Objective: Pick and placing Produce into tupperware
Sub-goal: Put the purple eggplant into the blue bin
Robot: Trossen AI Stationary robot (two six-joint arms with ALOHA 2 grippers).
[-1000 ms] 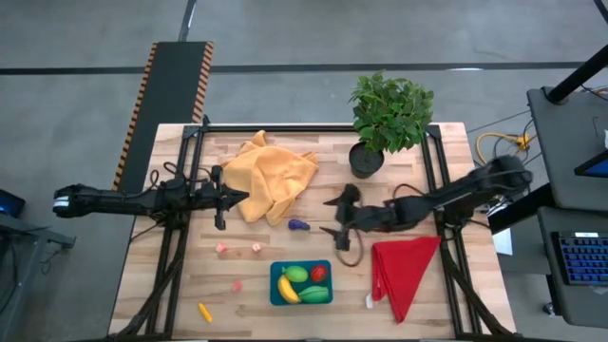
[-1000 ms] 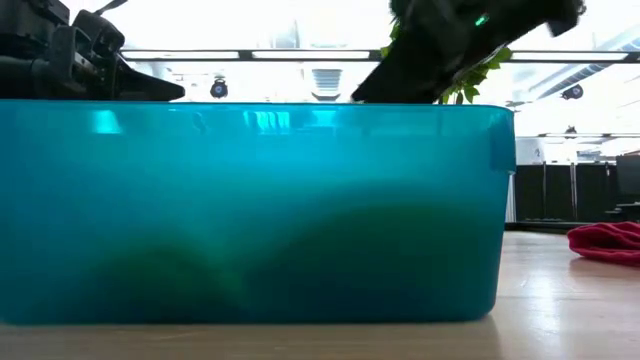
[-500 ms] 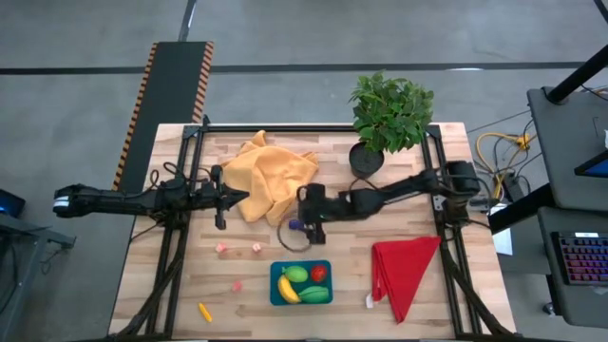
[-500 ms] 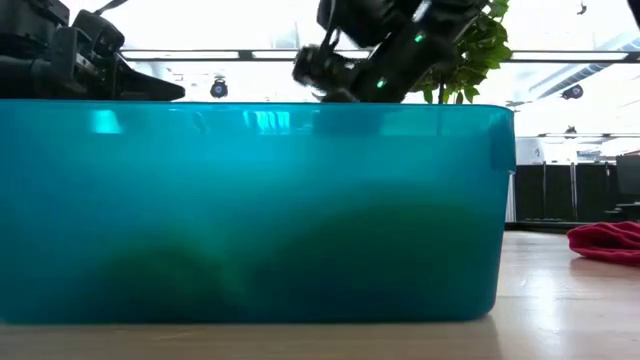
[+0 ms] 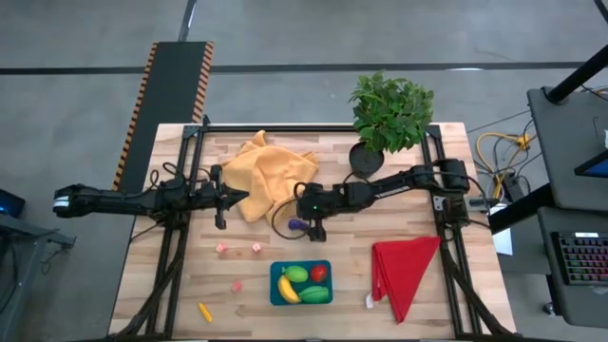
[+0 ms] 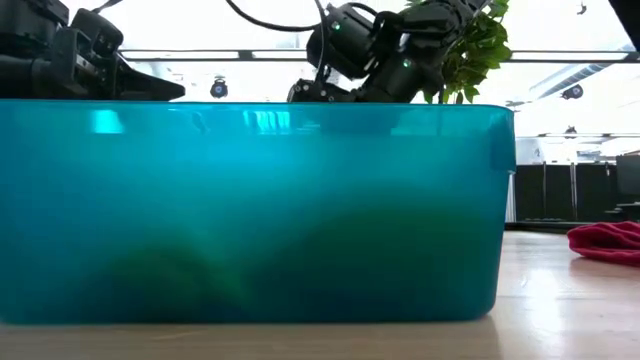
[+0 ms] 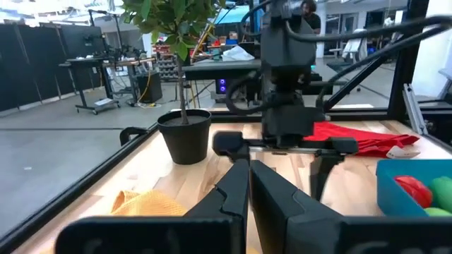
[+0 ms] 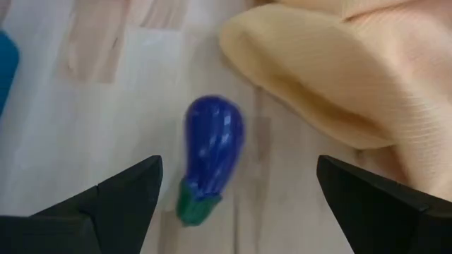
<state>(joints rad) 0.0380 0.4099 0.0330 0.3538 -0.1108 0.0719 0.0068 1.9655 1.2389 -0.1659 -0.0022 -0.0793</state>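
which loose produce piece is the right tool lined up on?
The purple eggplant beside the orange cloth, lying between the right tool's open fingers. The carrot and pink bits lie farther off.

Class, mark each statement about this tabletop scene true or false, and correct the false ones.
1. The eggplant lies in the tupperware. False: it lies on the table beside the orange cloth.
2. The right end effector is open over the eggplant. True.
3. The banana is in the tupperware. True.
4. The carrot is in the tupperware. False: it lies on the table.
5. The left end effector holds a tomato. False: it is shut and empty.
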